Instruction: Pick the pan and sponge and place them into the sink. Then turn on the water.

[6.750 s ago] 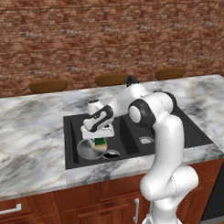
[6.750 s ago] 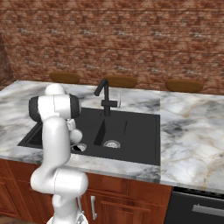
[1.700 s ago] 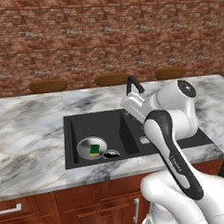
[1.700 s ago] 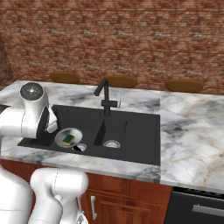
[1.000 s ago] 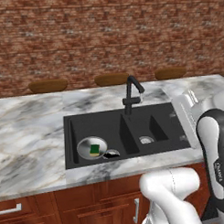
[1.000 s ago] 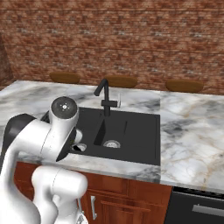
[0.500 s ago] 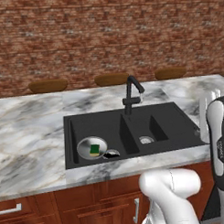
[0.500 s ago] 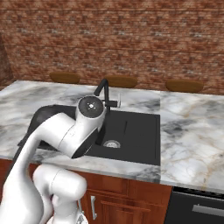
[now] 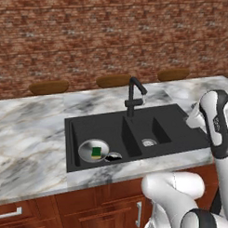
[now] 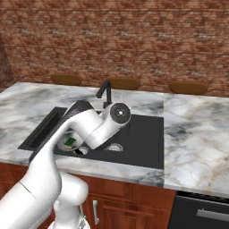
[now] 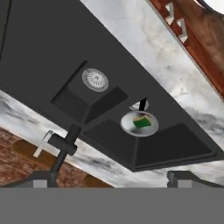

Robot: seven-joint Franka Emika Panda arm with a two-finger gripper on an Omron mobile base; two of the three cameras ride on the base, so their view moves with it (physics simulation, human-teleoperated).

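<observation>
The silver-grey pan [image 9: 92, 149] lies in the larger left bowl of the black sink [image 9: 172, 132], and the green sponge [image 9: 96, 151] rests inside it. Seen from the hand, the pan [image 11: 139, 123] and sponge [image 11: 142, 121] look small and far, beyond the smaller bowl's drain [image 11: 95, 79]. The black faucet [image 9: 134, 93] stands behind the divider, its lever [image 11: 42, 143] off to one side, and no stream runs. My gripper [image 11: 113, 179] is open and holds nothing. It hovers off the sink's right side, well away from the faucet. My arm [image 10: 94, 127] hides much of the sink.
Marble counter [image 9: 28, 133] surrounds the sink, with a brick wall behind it. Three brown oval shapes [image 9: 114, 81] line the counter's back edge. Wooden cabinets [image 9: 91, 209] sit below, and a dark appliance [image 10: 201, 210] stands at the lower right.
My arm has swung rightward from above the pan, across the sink, to the counter's right end. Pan and sponge have stayed in the left bowl.
</observation>
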